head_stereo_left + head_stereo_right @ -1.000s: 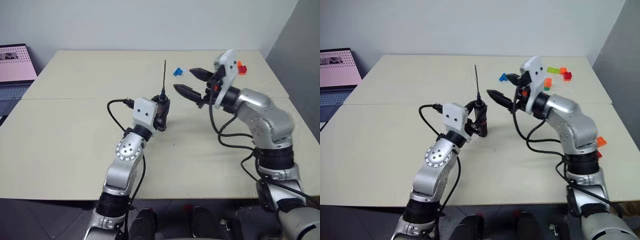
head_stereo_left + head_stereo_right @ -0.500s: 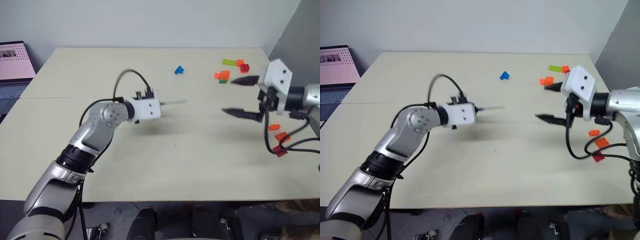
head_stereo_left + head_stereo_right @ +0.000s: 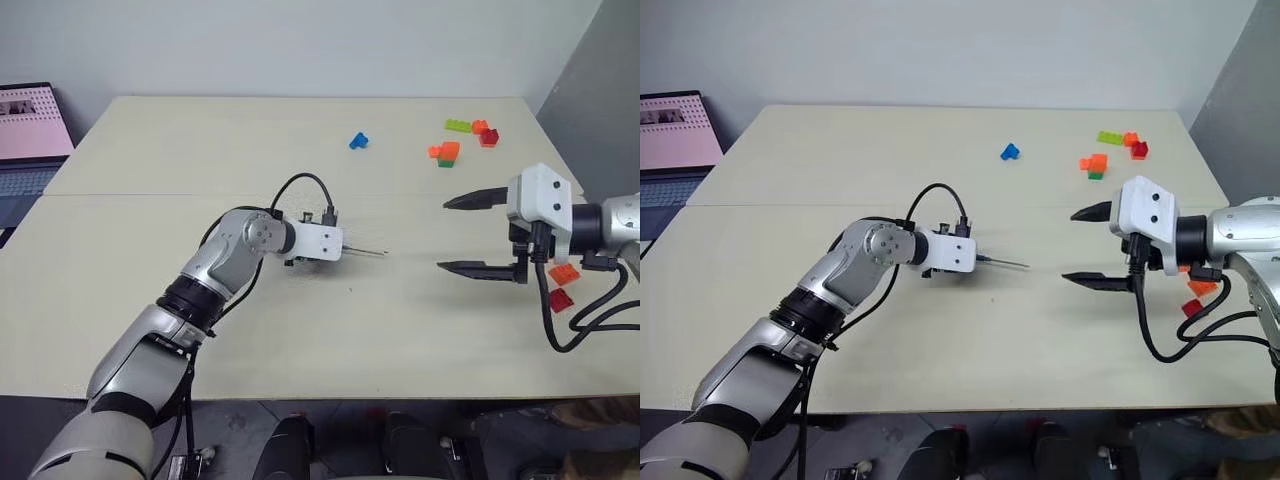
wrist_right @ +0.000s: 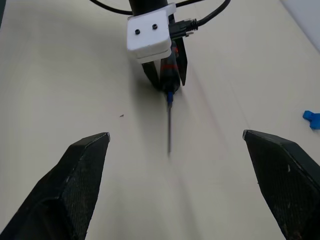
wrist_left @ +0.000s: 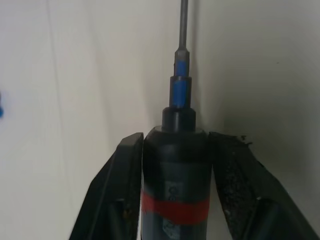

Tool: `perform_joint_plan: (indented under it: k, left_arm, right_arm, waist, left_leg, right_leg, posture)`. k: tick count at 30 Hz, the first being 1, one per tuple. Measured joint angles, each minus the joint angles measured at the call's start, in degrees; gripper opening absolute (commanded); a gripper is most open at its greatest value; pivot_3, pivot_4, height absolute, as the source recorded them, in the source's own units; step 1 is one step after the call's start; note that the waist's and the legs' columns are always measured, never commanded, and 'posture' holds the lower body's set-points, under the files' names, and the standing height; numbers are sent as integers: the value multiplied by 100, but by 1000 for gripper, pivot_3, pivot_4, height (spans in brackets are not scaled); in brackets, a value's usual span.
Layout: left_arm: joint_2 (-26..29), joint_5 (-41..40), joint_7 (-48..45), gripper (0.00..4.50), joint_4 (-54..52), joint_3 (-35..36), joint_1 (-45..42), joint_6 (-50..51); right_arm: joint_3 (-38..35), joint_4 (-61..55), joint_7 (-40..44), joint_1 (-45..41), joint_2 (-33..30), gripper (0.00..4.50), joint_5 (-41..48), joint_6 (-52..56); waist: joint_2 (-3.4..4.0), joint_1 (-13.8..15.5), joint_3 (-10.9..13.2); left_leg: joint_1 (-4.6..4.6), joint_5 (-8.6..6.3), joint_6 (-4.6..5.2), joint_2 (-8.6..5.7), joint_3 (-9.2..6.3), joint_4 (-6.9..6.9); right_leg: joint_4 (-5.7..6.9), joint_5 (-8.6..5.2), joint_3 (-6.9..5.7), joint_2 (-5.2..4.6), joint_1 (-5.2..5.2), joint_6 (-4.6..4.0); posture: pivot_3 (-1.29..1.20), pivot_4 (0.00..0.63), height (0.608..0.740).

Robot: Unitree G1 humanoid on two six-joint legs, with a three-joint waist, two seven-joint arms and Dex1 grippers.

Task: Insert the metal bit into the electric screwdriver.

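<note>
Our left gripper (image 5: 175,150) has its two black fingers (image 5: 116,190) set close along either side of the screwdriver (image 5: 175,185), whose dark body with the red band lies between them; whether they press on it or merely flank it we cannot tell. Low over the table (image 3: 200,330), the gripper points across toward the right one. Just past the fingertips the screwdriver's blue tip sticks out, and the bit (image 3: 368,252) sits in that tip, a thin rod running straight on from it, lying close along the tabletop.

Beyond the end of the bit, well apart, our right gripper (image 3: 468,233) hangs above the table with its fingers spread wide and nothing between them, facing back at the left one. From its wrist we look straight down the bit to the left gripper.

Just behind the right gripper lie an orange brick (image 3: 564,273) and a red brick (image 3: 561,299). Farther off sit a blue brick (image 3: 357,141) and a small cluster of bricks (image 3: 462,137) in green, orange and red. A laptop (image 3: 27,140) stands beyond the table's left edge.
</note>
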Motion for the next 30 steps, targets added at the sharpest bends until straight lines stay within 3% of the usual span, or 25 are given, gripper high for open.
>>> perform_joint_plan:
  k: [7, 11, 16, 24, 30]
  left_arm:
    - [-2, -334, -260, 4281, -84, 243, 46, 177]
    - [38, -1148, -509, 4281, -721, 1016, 337, 1030]
    - [774, -1959, -819, 4281, -1551, 2082, 723, 1740]
    - [2076, -3080, -1246, 4281, -2578, 3615, 2207, 2437]
    - [2390, -3559, -1345, 4281, -2854, 4288, 3132, 2668]
  right_arm:
    - [32, 5, -38, 0, 50, 4500, -19, -2]
    - [57, 89, -96, 13, 65, 4500, -190, -89]
    - [60, 242, -106, 89, 72, 4500, -312, -223]
    - [-124, 441, 51, 350, 22, 4500, -209, -294]
    - [-180, 422, 218, 380, 35, 4500, -105, -313]
  waist:
    - [0, -4, 0]
    - [0, -17, 0]
    - [2, -48, -1]
    - [1, -21, 0]
    - [1, -5, 0]
  left_leg:
    - [1, 1, 0, 1, -1, 1]
    - [1, 1, 0, 6, -5, 2]
    - [17, 1, 0, 12, -6, -3]
    - [27, 0, 1, 15, -8, -2]
    - [40, 0, 2, 16, -7, -5]
  right_leg:
    - [5, 0, 0, 0, 0, 0]
    - [6, 0, -1, 2, -3, 0]
    - [8, 0, 7, 4, 2, -1]
    - [9, 0, 9, 2, 12, -1]
    - [9, 0, 9, 2, 24, -1]
  posture:
    - [0, 150, 740]
    - [0, 150, 740]
    - [0, 150, 740]
    - [0, 150, 740]
    - [0, 150, 740]
